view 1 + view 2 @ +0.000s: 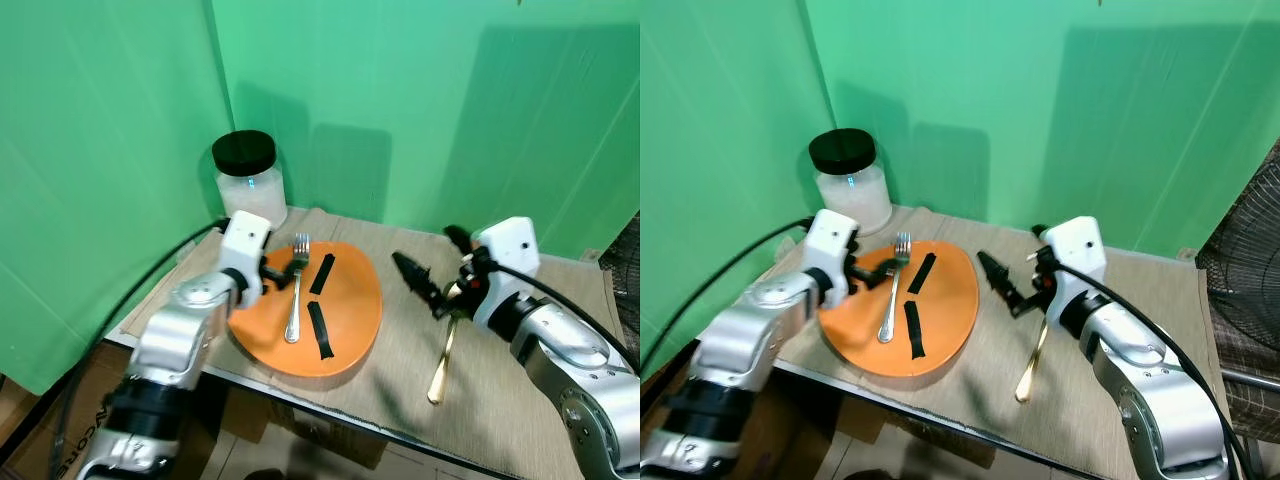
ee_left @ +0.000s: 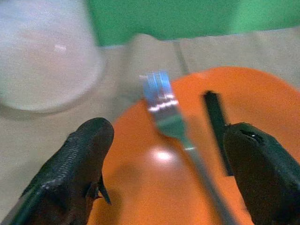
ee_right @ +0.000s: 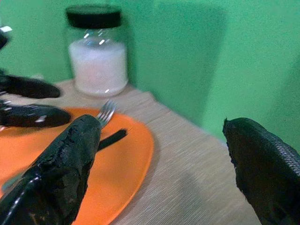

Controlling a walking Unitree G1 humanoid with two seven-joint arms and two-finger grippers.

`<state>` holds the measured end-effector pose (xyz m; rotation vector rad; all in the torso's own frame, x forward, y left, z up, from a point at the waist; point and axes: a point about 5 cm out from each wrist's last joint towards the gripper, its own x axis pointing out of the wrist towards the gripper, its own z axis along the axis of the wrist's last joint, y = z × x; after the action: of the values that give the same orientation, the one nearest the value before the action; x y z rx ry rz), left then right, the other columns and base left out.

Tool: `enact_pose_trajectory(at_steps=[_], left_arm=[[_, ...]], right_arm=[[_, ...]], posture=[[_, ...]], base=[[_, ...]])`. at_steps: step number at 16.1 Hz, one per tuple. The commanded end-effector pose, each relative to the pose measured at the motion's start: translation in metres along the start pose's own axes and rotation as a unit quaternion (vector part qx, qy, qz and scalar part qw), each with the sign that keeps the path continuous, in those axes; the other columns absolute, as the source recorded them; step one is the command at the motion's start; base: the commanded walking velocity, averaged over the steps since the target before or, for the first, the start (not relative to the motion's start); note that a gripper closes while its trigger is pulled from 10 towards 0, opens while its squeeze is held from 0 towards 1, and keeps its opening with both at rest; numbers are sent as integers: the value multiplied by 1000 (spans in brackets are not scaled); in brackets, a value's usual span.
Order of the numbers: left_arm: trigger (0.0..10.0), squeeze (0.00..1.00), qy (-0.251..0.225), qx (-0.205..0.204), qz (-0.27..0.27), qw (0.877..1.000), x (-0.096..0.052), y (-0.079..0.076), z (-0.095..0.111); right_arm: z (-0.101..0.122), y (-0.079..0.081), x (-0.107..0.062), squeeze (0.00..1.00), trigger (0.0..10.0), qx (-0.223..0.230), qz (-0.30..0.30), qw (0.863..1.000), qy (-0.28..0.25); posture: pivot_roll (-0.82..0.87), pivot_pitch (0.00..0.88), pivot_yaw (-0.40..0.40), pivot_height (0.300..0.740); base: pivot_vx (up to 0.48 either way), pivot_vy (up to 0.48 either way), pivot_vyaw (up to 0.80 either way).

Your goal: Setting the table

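- Left eye view, table (image 1: 520,400): covered with a beige woven cloth, set against a green backdrop.
- Orange plate (image 1: 355,320): oval, lying on the cloth toward the robot's left side of the table, its near edge close to the table's front edge. Two black strips (image 1: 320,330) lie on its surface, one nearer the back, one nearer the front.
- Silver fork (image 1: 295,290): lying on the orange plate, left of the black strips, tines toward the backdrop, handle toward the robot.
- Gold utensil (image 1: 440,365): lying on the bare cloth to the right of the plate, well apart from it, handle pointing toward the front edge; its upper end is hidden under the right gripper, so its type cannot be told.
- Glass jar (image 1: 250,180): black lid, white contents, standing at the back left corner of the table, behind the plate.
- Left gripper (image 1: 278,272): over the plate's left rim, fingers spread, one on each side of the fork's tines in the left wrist view, not touching the fork.
- Right gripper (image 1: 425,282): above the cloth between the plate and the gold utensil, fingers spread wide and holding nothing.
- Black fan grille (image 1: 1245,300): at the far right, beside the table.
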<state>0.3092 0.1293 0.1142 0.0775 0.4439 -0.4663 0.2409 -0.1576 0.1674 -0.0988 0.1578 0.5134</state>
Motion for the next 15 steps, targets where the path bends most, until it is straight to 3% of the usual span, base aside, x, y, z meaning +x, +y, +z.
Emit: enact_pose_trajectory(at_steps=[1, 3, 4, 5, 6, 8, 9, 10, 11, 15], left_arm=[[10000, 1000, 11, -2, -23, 1000, 4, -3, 4], [10000, 1000, 31, -3, -55, 998, 6, -10, 1], [10000, 925, 57, -3, -72, 996, 6, -15, -4], [10000, 565, 80, 13, -75, 994, 6, -16, -10], [10000, 0, 101, 31, -60, 993, 7, -13, -16], [9608, 0, 119, 45, -26, 992, 8, -3, -20], [4863, 0, 122, 42, -19, 991, 7, 0, -19], [1882, 0, 122, 41, -19, 991, 8, 1, -18], [0, 0, 123, 39, -20, 991, 8, 0, -18], [0, 0, 128, 32, -22, 991, 9, -1, -22]], right_arm=[[-2, 3, 0, 0, 10000, 0, 21, 1000, 13], [-5, 4, -2, 0, 10000, -5, 35, 999, 24], [-7, 4, -5, 0, 10000, -10, 47, 998, 33], [-7, 5, -6, 0, 10000, -14, 56, 998, 37], [-7, 6, -7, 0, 10000, -17, 64, 997, 41], [-8, 7, -7, 0, 10000, -20, 77, 996, 43], [-8, 8, -7, 0, 10000, -22, 84, 995, 46], [-8, 9, -8, 0, 10000, -23, 88, 995, 48], [-9, 9, -8, 0, 10000, -24, 91, 994, 51], [-12, 11, -12, 0, 10000, -25, 111, 991, 64]], posture=[[53, 0, 60, 740], [48, 0, 65, 740], [48, 0, 69, 740], [50, 0, 70, 740], [51, 0, 70, 740], [51, 0, 70, 740], [51, 0, 71, 740], [51, 0, 69, 740], [51, 0, 69, 740], [48, 0, 69, 740]], base=[[0, 0, 0], [0, 0, 0], [0, 0, 0], [0, 0, 0], [0, 0, 0], [0, 0, 0], [0, 0, 0], [0, 0, 0], [0, 0, 0], [0, 0, 0]])
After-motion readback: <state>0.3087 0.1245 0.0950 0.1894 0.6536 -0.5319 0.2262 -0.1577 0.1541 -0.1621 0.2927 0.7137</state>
